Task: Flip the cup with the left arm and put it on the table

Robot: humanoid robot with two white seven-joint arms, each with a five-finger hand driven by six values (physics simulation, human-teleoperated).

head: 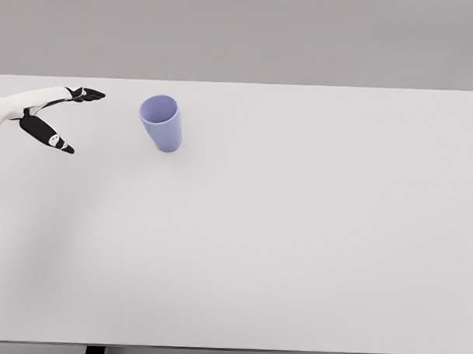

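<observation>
Head view shows our left hand (56, 116) at upper left, fingers spread and empty, well apart from the cup (161, 121) upright on the table (296, 241). We judge retreating clear best.

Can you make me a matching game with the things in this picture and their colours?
Things:
1. cup
2. table
3. left hand
4. wall

Colours:
A. white all over
B. grey
C. light purple-blue
D. white with black fingers

Pairs: 1-C, 2-A, 3-D, 4-B

The cup stands on the table with its opening up, and the left hand is beside it, open and not touching.
</observation>
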